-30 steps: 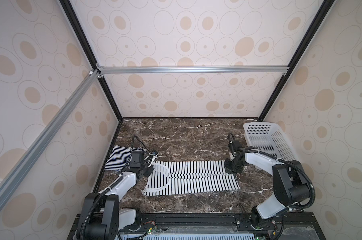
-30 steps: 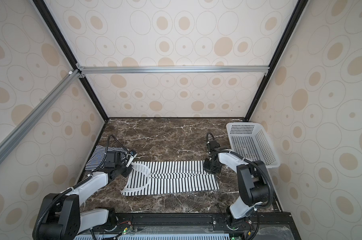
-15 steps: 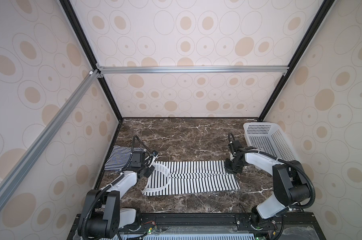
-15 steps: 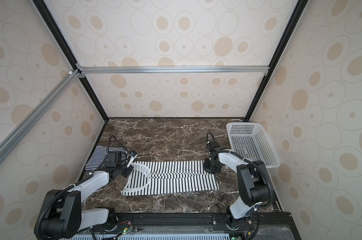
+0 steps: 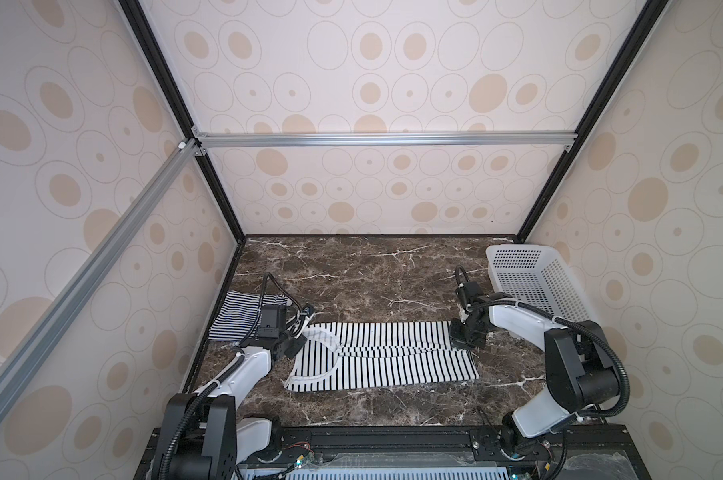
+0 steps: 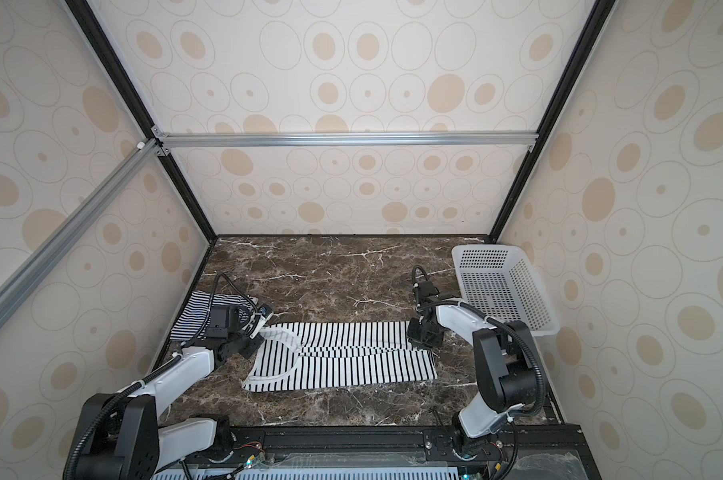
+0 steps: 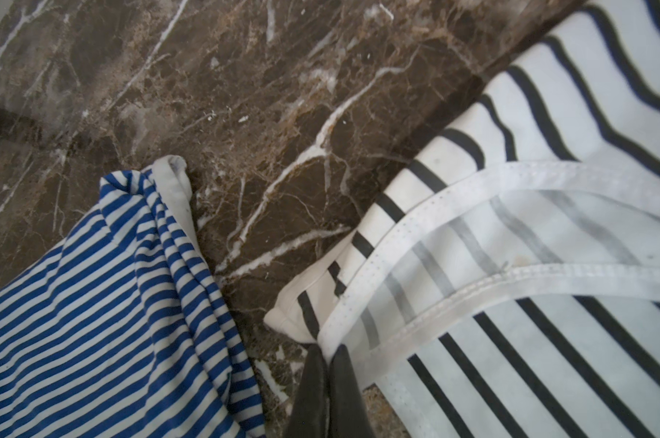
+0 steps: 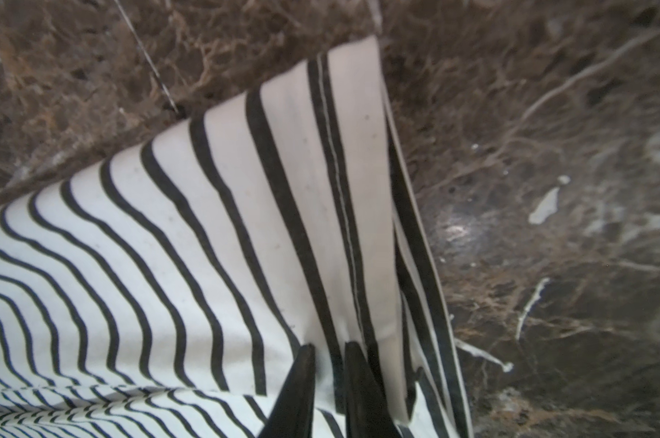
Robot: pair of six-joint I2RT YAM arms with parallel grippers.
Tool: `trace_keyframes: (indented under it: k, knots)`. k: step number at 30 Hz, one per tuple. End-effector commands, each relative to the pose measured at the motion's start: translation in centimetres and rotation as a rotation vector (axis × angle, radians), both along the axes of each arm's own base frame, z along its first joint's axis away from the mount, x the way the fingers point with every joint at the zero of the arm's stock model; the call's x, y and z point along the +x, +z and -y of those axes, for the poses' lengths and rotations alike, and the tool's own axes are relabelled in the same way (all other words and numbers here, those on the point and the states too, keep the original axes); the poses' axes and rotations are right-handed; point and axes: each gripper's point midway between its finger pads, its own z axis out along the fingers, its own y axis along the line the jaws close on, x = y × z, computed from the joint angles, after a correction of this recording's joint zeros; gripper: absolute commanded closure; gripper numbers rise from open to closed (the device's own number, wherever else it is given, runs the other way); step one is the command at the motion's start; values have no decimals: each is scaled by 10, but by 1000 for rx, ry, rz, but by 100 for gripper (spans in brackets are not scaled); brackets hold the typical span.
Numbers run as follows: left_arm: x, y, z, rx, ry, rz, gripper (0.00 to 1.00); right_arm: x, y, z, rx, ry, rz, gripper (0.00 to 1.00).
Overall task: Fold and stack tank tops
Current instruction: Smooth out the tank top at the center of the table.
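The wide-striped tank top (image 5: 387,361) lies flat on the tabletop (image 5: 364,274), in the near-middle area, in both top views. Its long axis runs from left to right. The white-trimmed straps point toward the left arm (image 5: 247,370). The hem points toward the right arm (image 5: 517,324). A lengthwise crease separates the far band of the garment from the near band.

The left fingers (image 7: 308,386) are closed. Their tips meet on the outer edge of the white trim at the far strap. The strap corner lies on the tabletop just beyond the tips.

The right fingers (image 8: 294,394) are closed on a raised fold of fabric at the far hem corner. A narrow pleat of striped cloth stands between the two tips. The fabric beyond the grip lies in soft waves.

The fine-striped tank top (image 5: 237,313) lies folded at the left side of the tabletop, against the left wall and beyond the left wrist. The left wrist view shows it as blue and white (image 7: 93,322). A strip of bare tabletop separates it from the wide-striped tank top; the two garments do not touch.

A white perforated basket (image 5: 534,286) stands at the far right corner, beside the right arm.
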Motion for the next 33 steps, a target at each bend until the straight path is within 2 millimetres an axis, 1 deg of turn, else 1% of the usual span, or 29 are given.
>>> trace_keyframes:
  k: [1, 4, 7, 9, 13, 16, 18, 19, 21, 24, 26, 28, 30, 33]
  knots:
    - [-9, -10, -5, 39, -28, -41, 100, -6, -2, 7, -36, 6, -43, 82]
    - [-10, -19, -9, 61, -19, -54, 100, -7, -3, 9, -44, 8, -50, 82]
    - [-5, -24, -15, 84, 12, -47, 100, -8, -3, 11, -51, 5, -51, 82]
    - [0, -26, -18, 89, 33, -43, 98, -9, -2, 13, -60, 6, -52, 82]
    - [14, -22, -22, 84, 84, -12, 95, -9, -1, 17, -73, 5, -50, 82]
    - [23, -20, -23, 74, 114, 3, 90, -9, -1, 20, -79, 2, -50, 82]
    - [27, -21, -24, 74, 123, -1, 84, -10, -2, 21, -79, -4, -54, 82]
    - [28, -22, -25, 77, 130, -10, 82, -11, -2, 22, -80, -3, -55, 82]
    - [27, -27, -25, 84, 130, -45, 79, -11, -2, 22, -81, -4, -58, 82]
    - [22, -28, -25, 91, 117, -78, 70, -12, -2, 21, -74, -4, -57, 82]
    - [16, -24, -22, 79, 100, -85, 64, -12, 1, 20, -67, -1, -49, 82]
    - [10, -15, -16, 58, 71, -83, 57, -12, 5, 19, -60, -2, -38, 82]
    - [7, -2, -14, 45, 64, -61, 50, -10, 10, 18, -54, -1, -25, 81]
    - [9, 20, -12, 28, 61, -13, 45, -7, 15, 16, -38, -3, -9, 80]
